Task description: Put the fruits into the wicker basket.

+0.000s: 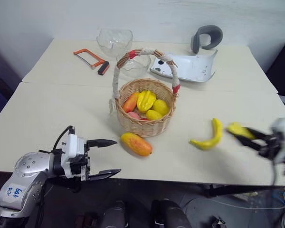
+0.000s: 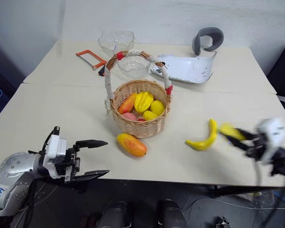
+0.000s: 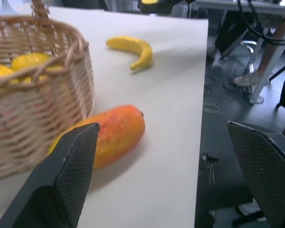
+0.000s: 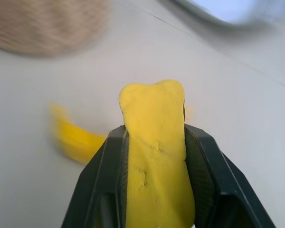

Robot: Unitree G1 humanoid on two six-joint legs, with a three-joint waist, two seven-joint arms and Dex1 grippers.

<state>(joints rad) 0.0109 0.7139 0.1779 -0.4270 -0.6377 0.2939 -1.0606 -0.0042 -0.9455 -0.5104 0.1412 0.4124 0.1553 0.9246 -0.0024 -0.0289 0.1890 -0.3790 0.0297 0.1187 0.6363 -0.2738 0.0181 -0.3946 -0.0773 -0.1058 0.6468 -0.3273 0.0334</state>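
Several fruits already sit in the wicker basket (image 1: pixel 143 107), and three more are outside it, so this job looks past the halfway mark by my reckoning. Starting on the left: the left gripper (image 1: pixel 103 158) hangs at the near edge of the table (image 1: pixel 47 109), jaws spread wide and empty, pointing across toward the mango (image 1: pixel 136 143). From its wrist camera the mango lies between the two black fingers (image 3: pixel 61 185) but apart from them, nothing gripped. That mango rests on the table just beside the basket's near wall, on the side facing the robot.

Moving to the middle: inside the basket I can pick out a ridged starfruit (image 1: pixel 146 100), an orange-red fruit (image 1: pixel 130 101) leaning at the left, and small yellow ones (image 1: pixel 160 107) beside it; something pinkish lies underneath, too hidden to name. Behind stand glass bowls (image 1: pixel 115 41), an orange hacksaw (image 1: pixel 91 60), a white tray (image 1: pixel 190 66) and a grey headset-like piece (image 1: pixel 206 37), none of them part of this.

On to the right: the banana (image 1: pixel 209 136) lies on the table, well apart from the basket. Just beyond it the right gripper (image 1: pixel 249 135) is out near the table's right edge with its jaws clamped on a small yellow fruit (image 4: pixel 155 152), held up off the surface. Left to do, as I judge it: that held fruit, the banana and the mango
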